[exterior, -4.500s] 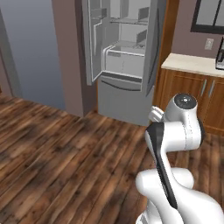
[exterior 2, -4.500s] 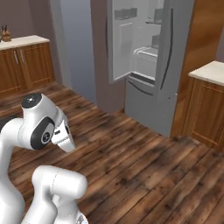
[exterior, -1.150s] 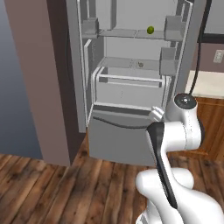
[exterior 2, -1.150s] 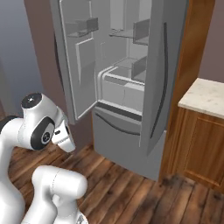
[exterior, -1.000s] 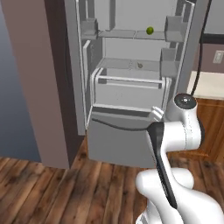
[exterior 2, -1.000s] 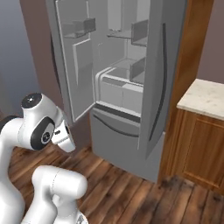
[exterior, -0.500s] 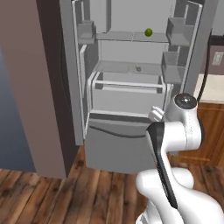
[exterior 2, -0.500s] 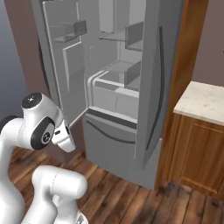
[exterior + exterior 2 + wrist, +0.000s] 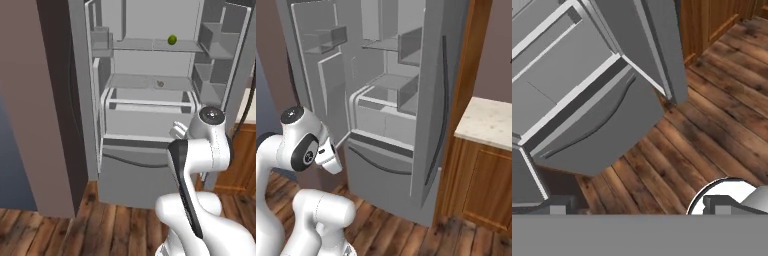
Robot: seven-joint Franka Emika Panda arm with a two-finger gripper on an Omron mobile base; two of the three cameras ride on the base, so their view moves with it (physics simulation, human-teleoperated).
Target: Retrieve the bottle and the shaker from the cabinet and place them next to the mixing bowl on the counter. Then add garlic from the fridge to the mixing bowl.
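Change: the whole scene in both base views has grown and shifted compared with a moment ago, so the base has driven closer; the fridge (image 9: pixel 150 100) now stands right in front of the robot with both doors swung open.

Arm: it has kept the same folded pose through the approach, hand held up in front of the body.

Gripper: its fingertips (image 9: pixel 557 207) sit wide apart at the bottom of the hand view, spread as far as they go, with nothing between them.

Hand's outlook: the camera looks down past the fridge's lower drawer front (image 9: pixel 597 125) to the wooden floor (image 9: pixel 712 115), so the shelves lie above and ahead of the gripper.

Garlic: a small pale lump (image 9: pixel 160 84) rests on the middle shelf, well above and beyond the gripper; it is too small to name with certainty, but it is the likeliest candidate.

Other item: a small green round fruit (image 9: pixel 172 40) sits on the shelf above that, further still from the gripper.

Counter: a beige stretch (image 9: pixel 488 122) lies off to the gripper's right, past the open door.

Meaning for the task: the drive to the fridge looks nearly finished; judging by the layout, the next need is to raise and extend the arm toward the middle shelf.
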